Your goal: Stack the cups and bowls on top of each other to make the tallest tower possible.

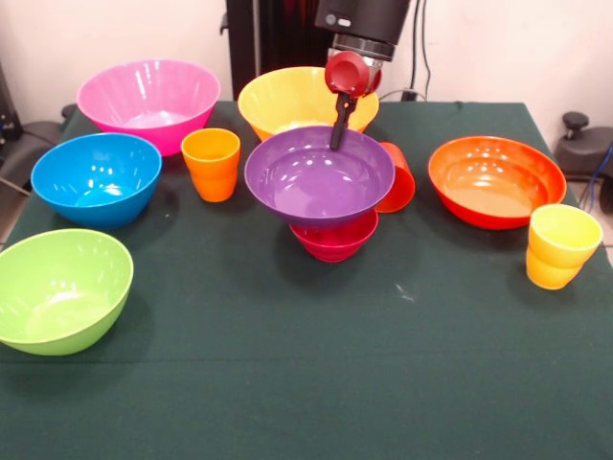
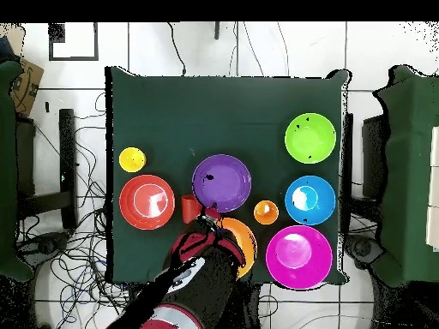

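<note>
A wide purple bowl (image 1: 316, 177) (image 2: 221, 182) is held just over a small magenta-red bowl (image 1: 335, 241) at the table's middle. My gripper (image 1: 337, 134) (image 2: 208, 210) comes down at the purple bowl's far rim and looks shut on that rim; one dark finger (image 1: 339, 115) reaches inside it. A plain red-orange cup (image 1: 398, 177) (image 2: 189, 207) lies tipped beside the purple bowl. A ribbed orange cup (image 1: 211, 163) and a ribbed yellow cup (image 1: 562, 244) stand apart.
The other bowls stand singly around the middle: pink (image 1: 148, 101), yellow (image 1: 287, 101) behind the gripper, blue (image 1: 96, 177), green (image 1: 57, 287) and orange-red (image 1: 496, 180). The green cloth (image 1: 316, 383) covers the table.
</note>
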Action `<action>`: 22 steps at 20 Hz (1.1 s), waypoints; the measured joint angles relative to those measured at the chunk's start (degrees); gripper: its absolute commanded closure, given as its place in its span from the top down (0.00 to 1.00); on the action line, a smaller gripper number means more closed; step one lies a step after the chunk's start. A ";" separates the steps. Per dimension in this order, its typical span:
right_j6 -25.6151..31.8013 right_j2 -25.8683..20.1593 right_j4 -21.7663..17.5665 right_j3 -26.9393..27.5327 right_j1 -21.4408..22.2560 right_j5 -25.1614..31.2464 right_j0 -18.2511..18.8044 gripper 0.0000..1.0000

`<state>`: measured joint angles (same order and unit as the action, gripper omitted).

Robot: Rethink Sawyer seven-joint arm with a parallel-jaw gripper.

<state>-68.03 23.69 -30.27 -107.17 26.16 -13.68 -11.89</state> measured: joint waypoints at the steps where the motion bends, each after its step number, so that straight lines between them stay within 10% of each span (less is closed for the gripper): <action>1: 0.00 0.00 0.00 -0.01 0.00 -0.32 0.02 0.00; 22: 0.00 0.01 -0.01 0.10 -0.01 -4.48 -0.44 0.00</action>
<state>-68.03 23.69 -30.28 -107.07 26.16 -18.16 -12.33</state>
